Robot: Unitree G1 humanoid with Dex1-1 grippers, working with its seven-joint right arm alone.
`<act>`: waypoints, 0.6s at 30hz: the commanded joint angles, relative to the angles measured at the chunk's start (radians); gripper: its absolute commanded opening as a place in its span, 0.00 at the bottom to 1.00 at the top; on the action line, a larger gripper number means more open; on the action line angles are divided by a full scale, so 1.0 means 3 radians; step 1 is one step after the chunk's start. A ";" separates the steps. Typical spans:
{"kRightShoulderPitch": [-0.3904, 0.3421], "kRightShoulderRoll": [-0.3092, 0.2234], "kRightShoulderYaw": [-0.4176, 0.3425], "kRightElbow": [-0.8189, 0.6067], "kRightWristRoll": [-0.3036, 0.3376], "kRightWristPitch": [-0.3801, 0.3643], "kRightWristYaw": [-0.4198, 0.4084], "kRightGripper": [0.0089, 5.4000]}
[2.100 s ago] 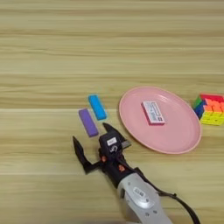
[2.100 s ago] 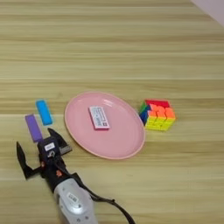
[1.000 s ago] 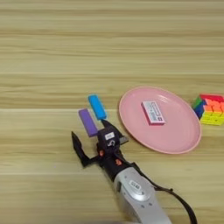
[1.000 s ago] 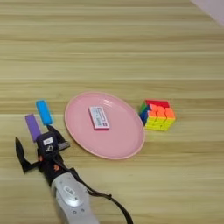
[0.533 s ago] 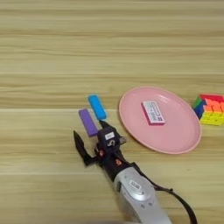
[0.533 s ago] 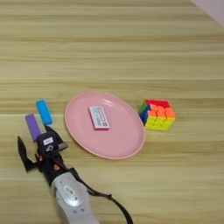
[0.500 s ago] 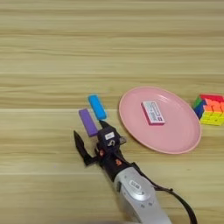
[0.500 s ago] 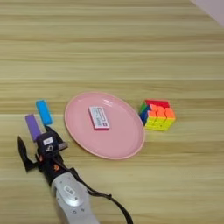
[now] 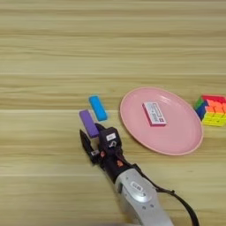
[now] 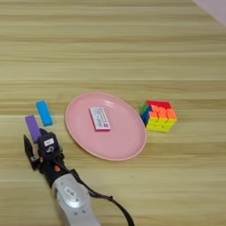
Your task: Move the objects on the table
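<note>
A purple oblong bar (image 9: 88,123) lies on the table (image 9: 53,66), left of the pink plate. My right gripper (image 9: 92,137) reaches in from the bottom edge and is closing. Its two black fingers (image 9: 84,140) stand on either side of the bar's near end. I cannot tell whether they touch it. The same bar (image 10: 32,128) and gripper (image 10: 36,142) appear in the right eye view. A flat white rectangle with pink-red print (image 9: 153,113) rests inside the round pink plate (image 9: 176,137).
A blue bar (image 9: 98,108) lies close beside the purple one, towards the plate. A multicoloured puzzle cube (image 10: 159,115) stands right of the plate. My silver forearm (image 9: 137,194) crosses the near part of the table.
My gripper has hardly shifted, and its fingers still flank the purple bar's near end. The fingers look a little closer together. Nothing else has moved.
</note>
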 commanded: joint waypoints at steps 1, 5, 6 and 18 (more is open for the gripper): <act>-0.0015 0.0000 -0.0026 -0.0019 0.0027 0.0055 -0.0004 0.37; -0.0011 0.0002 -0.0024 -0.0029 0.0027 0.0060 -0.0007 0.26; -0.0011 0.0003 -0.0025 -0.0030 0.0028 0.0060 -0.0007 0.26; 0.0042 -0.0014 0.0016 -0.0383 -0.0004 0.0128 -0.0023 0.26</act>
